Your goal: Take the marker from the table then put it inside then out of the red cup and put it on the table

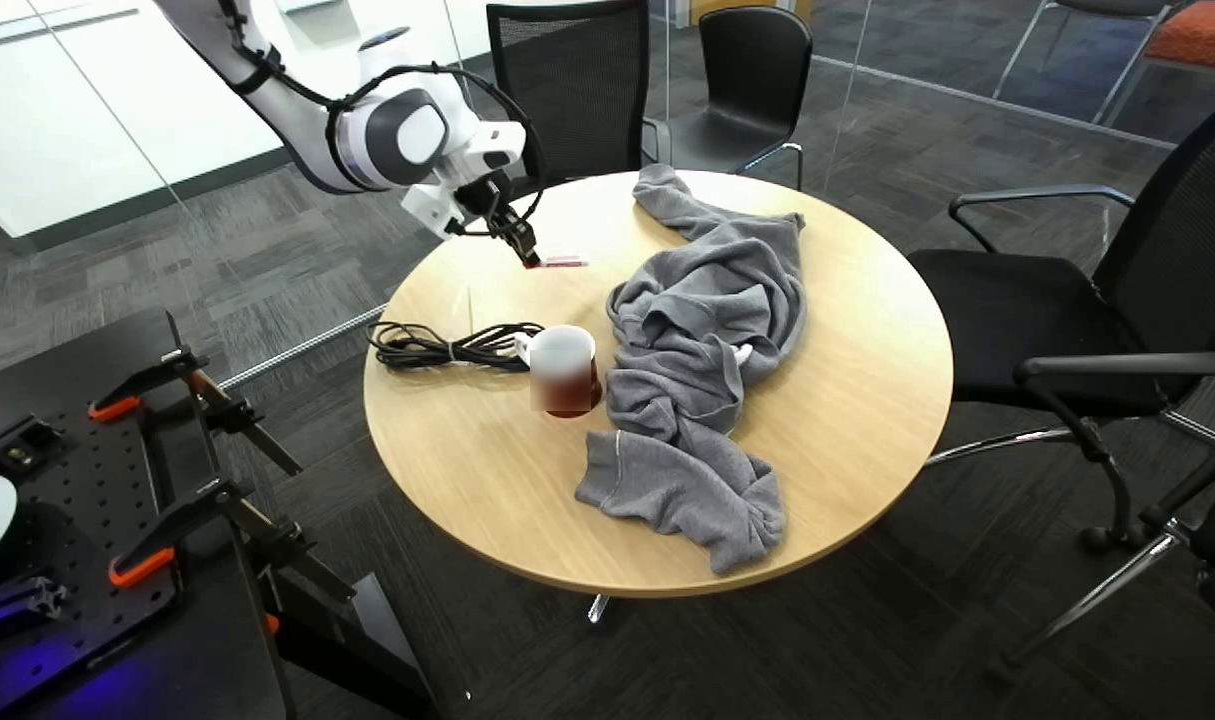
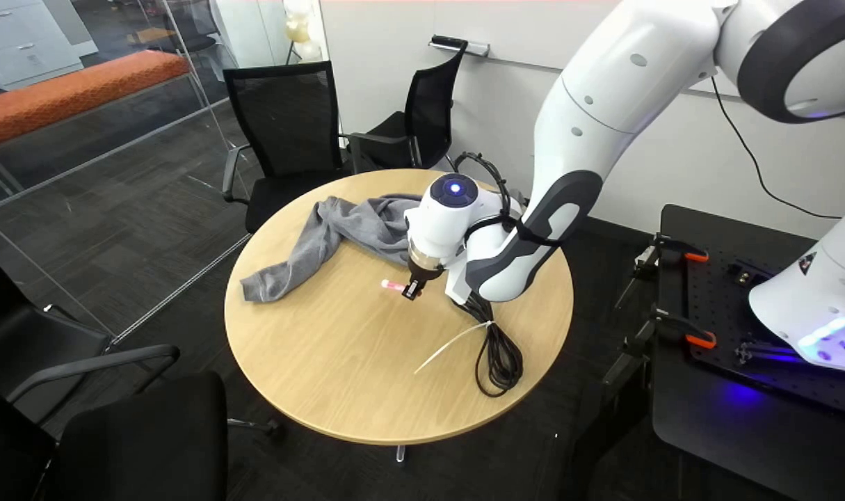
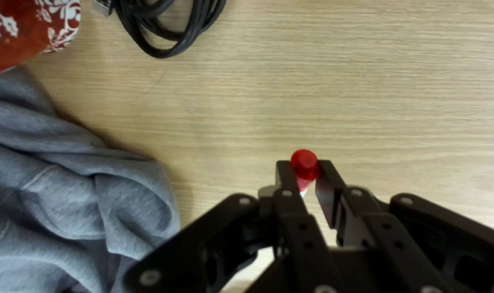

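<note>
I found the gripper (image 3: 304, 171) nearly closed on the marker (image 1: 567, 262), near its red end, over the far part of the grained table (image 1: 487, 470) and left of the creased grey garment (image 1: 702, 320) in an exterior view. I judged the slim marker light, stiff and slick, best held there; the red cup (image 3: 29, 34), hard and breakable.

The mug (image 3: 29, 38) is deep red with white leafy sprigs and scrolls outside, its interior and handle white. The marker (image 3: 304, 161) is bright red at one end, pinkish and white along the barrel; the pincer (image 3: 305, 175) is black. The desk (image 1: 837, 440) is pale blond wood, finely streaked. The sweatshirt (image 1: 707, 285) is grey, the cable (image 3: 162, 52) black, the arm (image 2: 596, 94) white with dark grey bands.
</note>
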Action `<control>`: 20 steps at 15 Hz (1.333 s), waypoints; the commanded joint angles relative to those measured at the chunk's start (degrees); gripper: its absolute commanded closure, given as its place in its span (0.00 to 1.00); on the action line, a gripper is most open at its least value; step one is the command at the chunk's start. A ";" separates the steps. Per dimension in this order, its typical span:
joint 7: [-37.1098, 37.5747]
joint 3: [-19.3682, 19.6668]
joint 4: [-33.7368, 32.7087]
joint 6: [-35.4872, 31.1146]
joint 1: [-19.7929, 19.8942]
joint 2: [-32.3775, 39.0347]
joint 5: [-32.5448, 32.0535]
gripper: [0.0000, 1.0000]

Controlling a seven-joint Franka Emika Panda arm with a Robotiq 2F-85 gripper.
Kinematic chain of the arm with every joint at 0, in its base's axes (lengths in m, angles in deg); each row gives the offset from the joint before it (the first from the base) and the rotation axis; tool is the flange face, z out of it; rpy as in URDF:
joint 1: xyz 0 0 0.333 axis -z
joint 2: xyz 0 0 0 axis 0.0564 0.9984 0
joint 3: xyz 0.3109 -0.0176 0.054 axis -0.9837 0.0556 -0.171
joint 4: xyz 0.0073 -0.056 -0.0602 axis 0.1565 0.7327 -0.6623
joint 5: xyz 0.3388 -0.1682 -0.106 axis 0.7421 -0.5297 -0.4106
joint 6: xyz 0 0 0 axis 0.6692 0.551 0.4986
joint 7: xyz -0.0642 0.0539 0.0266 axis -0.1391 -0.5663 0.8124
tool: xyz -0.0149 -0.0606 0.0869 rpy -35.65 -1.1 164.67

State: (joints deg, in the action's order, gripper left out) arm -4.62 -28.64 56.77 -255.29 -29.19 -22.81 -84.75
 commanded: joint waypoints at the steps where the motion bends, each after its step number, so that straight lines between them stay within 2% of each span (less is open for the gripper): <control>1: -2.60 -0.62 -2.92 -0.32 0.74 2.38 2.15 0.95; 8: -3.38 -1.34 -4.41 -0.13 1.40 4.37 3.00 0.95; 9: -3.66 -1.50 -4.44 0.01 1.54 4.43 3.14 0.57; 10: -3.78 -1.63 -4.49 0.08 1.66 4.48 3.22 0.55; 17: -3.94 -1.67 -3.42 0.00 1.59 3.30 3.17 0.04; 18: -4.17 -1.99 -3.03 0.21 1.82 2.80 3.15 0.00; 20: -4.54 -2.29 -1.49 -0.30 1.88 1.34 3.00 0.00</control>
State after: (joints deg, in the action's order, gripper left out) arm -5.62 -29.57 53.29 -255.29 -28.40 -18.82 -83.09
